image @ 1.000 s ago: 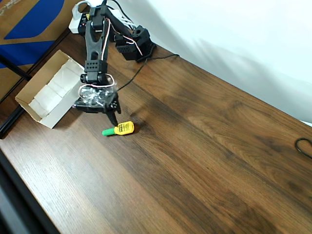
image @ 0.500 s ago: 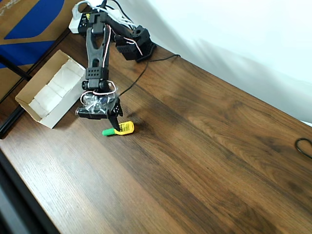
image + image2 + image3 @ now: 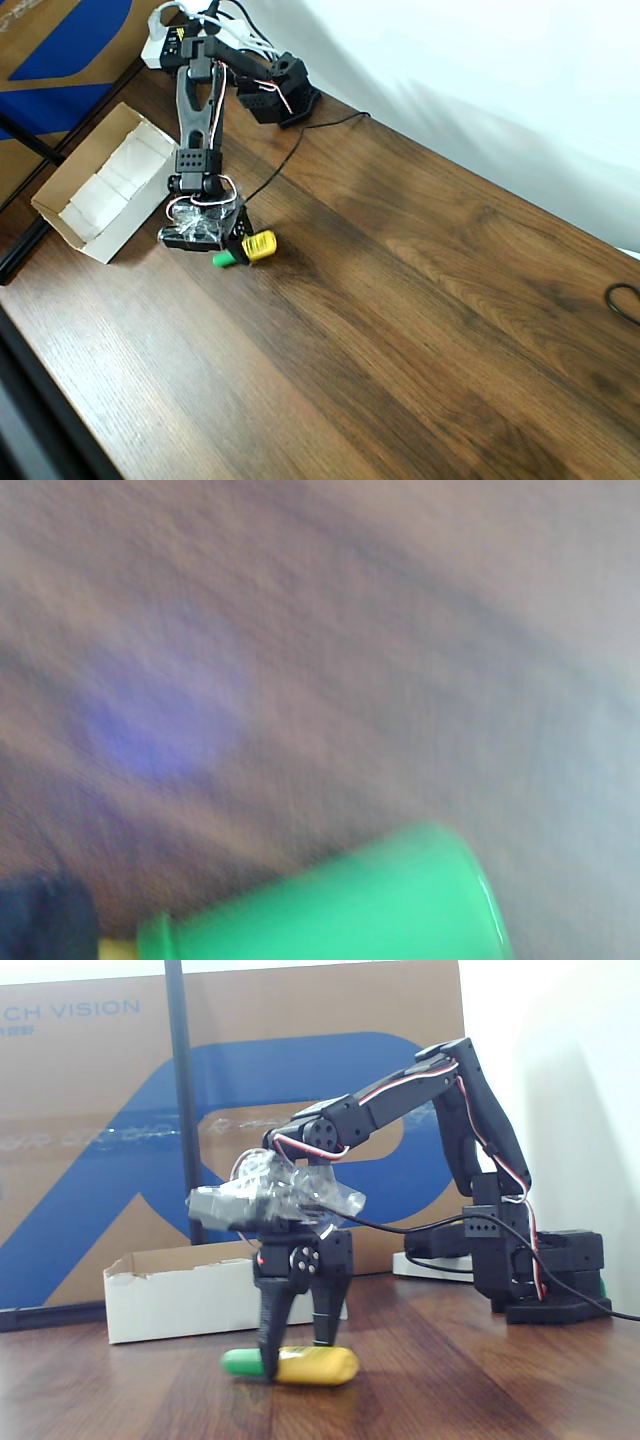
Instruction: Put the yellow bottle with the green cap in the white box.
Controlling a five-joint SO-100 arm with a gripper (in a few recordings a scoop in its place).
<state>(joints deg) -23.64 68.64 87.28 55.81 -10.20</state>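
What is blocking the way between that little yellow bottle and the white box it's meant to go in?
Nothing visible. The yellow bottle lies on bare table with the gripper straddling it. The white box sits open-topped just beyond the arm, with only wood between them, though the bottle must clear its low wall.

Light: bright, even, soft.
Shadow: faint, on the table (image 3: 420, 300) right of the gripper (image 3: 238, 243).
Wrist view: heavily blurred; green cap (image 3: 340, 905) smeared.
Fixed view: sharp.

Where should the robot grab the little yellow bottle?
Around the yellow bottle's neck, coming straight down from above. It lies flat on the table, and its green cap tapers, so it would likely slip. The tool already straddles the neck.
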